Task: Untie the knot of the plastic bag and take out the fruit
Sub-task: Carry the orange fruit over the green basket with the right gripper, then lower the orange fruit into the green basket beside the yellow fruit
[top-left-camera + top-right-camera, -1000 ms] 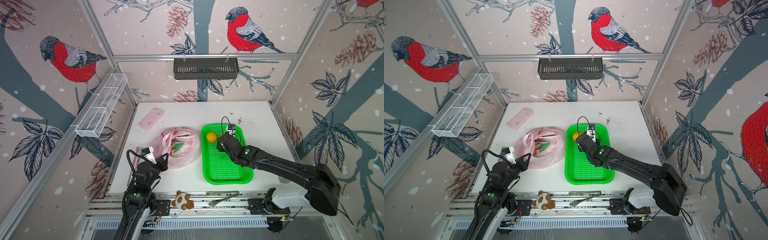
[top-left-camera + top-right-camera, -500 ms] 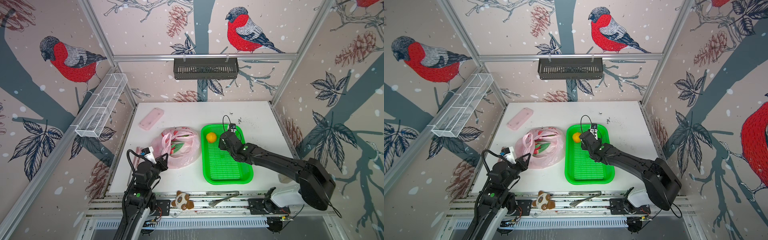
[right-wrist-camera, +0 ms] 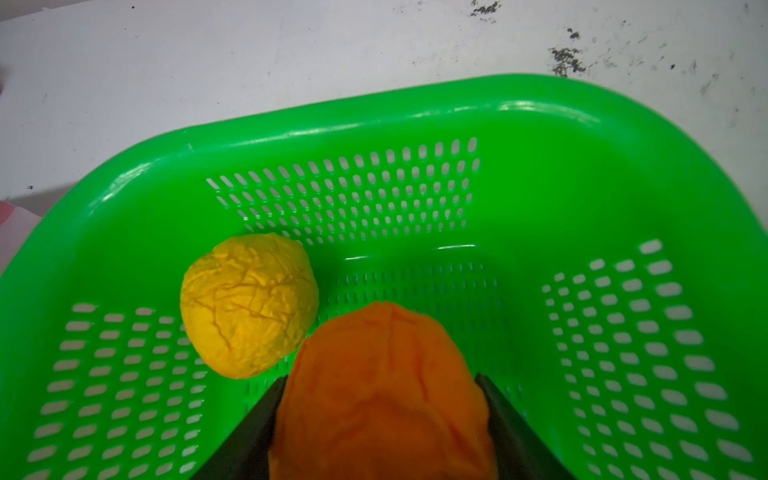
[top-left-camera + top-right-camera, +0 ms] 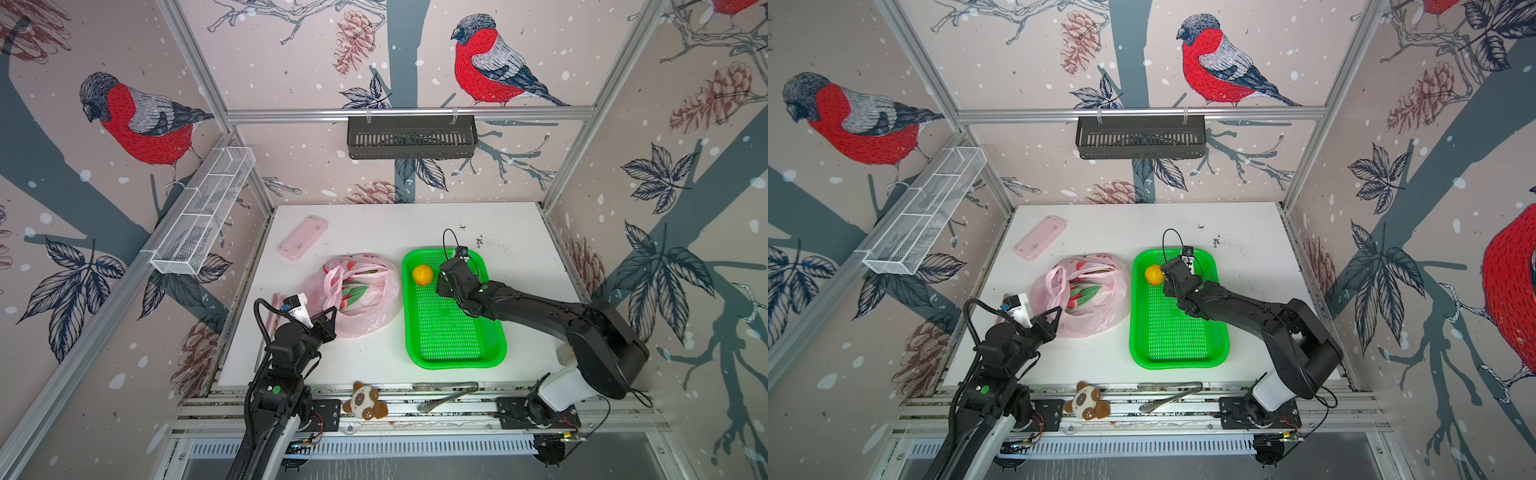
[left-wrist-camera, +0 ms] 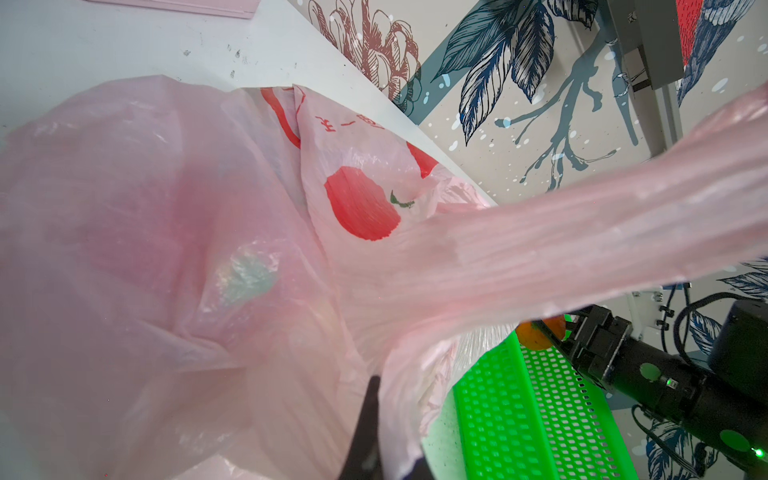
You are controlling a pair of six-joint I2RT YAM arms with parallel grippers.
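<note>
The left arm (image 4: pixel 286 345) rises from the front rail, folded at the elbow, wrist turned toward the back right, so the left hand (image 4: pixel 330 318) meets the near left edge of the plastic bag (image 4: pixel 365 316). That hand is closed tight, pinching the bag's film. The right arm (image 4: pixel 540 311) lies long and low from the front right, slanting across the green tray (image 4: pixel 453 365) to its far end. There the right hand (image 4: pixel 446 276) hangs just beside the yellow ball (image 4: pixel 422 275) in the tray's far left corner.

The bag rests on the table (image 4: pixel 374 224) just left of the tray, mouth gaping. A handle loop (image 4: pixel 332 284) lies slack over the opening, and red, green-tipped dragon fruits (image 4: pixel 353 291) show inside.

In both top views the right hand hides what it carries. The right wrist view shows an orange ball (image 3: pixel 382 395) clamped between two black fingers (image 3: pixel 511 428), over the tray floor and just beside the yellow ball; whether the two touch I cannot tell. The left wrist view catches a sliver of that orange ball. It also shows one dark finger (image 5: pixel 365 419) of the left hand pressed into the pink film, and a handle pulled into a ribbed band.
</note>
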